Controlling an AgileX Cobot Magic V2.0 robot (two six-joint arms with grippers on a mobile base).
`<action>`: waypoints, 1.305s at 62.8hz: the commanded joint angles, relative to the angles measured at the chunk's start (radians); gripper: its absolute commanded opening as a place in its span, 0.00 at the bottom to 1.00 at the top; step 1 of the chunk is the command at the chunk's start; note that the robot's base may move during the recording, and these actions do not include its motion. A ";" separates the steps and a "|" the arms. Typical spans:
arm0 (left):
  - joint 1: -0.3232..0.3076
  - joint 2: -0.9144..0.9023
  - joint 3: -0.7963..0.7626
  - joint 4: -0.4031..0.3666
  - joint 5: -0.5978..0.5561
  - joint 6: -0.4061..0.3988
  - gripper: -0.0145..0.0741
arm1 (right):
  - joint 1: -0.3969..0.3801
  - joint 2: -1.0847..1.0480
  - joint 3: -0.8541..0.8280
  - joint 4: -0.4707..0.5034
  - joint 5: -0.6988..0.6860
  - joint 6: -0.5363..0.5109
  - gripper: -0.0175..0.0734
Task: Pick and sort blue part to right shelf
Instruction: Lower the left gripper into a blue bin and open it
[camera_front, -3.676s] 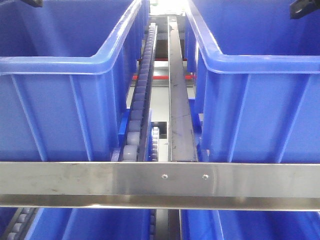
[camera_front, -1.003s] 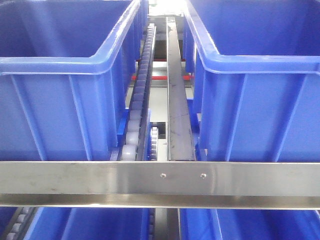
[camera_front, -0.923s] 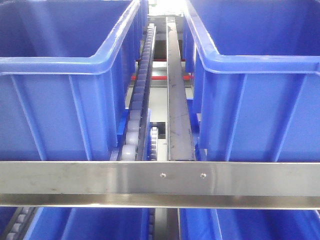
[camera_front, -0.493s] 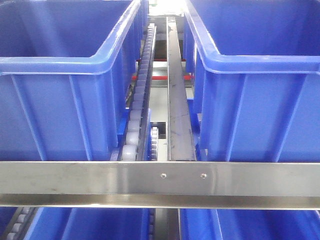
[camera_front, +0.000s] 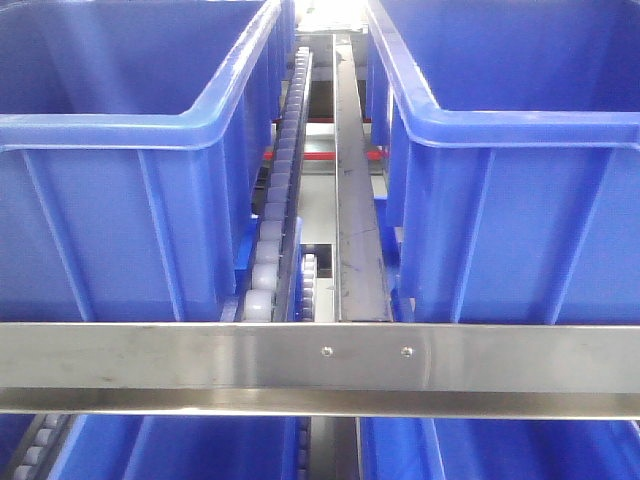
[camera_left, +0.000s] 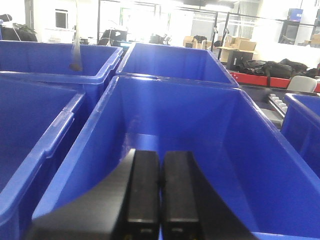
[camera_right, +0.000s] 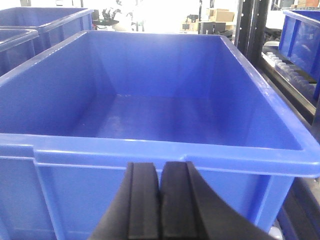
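Blue part is nowhere to be seen in any of the three views, so its place cannot be told; the bin floors that show are bare, and the lower bins at the bottom of the front view are cut off by the frame edge. In the left wrist view the left gripper (camera_left: 160, 192) sits at the bottom centre, its two black fingers pressed together with nothing between them, hanging above the inside of a blue bin (camera_left: 240, 150), whose near end lies hidden behind the fingers. In the right wrist view the right gripper (camera_right: 160, 200) shows likewise at the bottom centre, fingers closed flat on each other and empty, held just outside the near rim of another deep blue bin (camera_right: 165, 152). The front view shows neither arm: only the left bin (camera_front: 120, 220) and right bin (camera_front: 520, 220), the roller track (camera_front: 280, 190) and metal rail (camera_front: 355, 200) between them, and the steel crossbar (camera_front: 320, 365) across the lower part. Compared with the earliest frame, the dark gripper shapes at the upper left and upper right corners are gone from the front view; the bins and rails lie as before.
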 joint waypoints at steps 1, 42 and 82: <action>0.002 0.013 -0.030 -0.003 -0.078 -0.006 0.32 | -0.004 -0.022 -0.021 0.007 -0.098 -0.012 0.24; 0.002 0.013 0.000 -0.006 -0.078 -0.006 0.32 | -0.004 -0.022 -0.021 0.007 -0.098 -0.012 0.24; -0.007 -0.207 0.346 0.073 -0.167 -0.006 0.32 | -0.004 -0.022 -0.021 0.007 -0.098 -0.012 0.24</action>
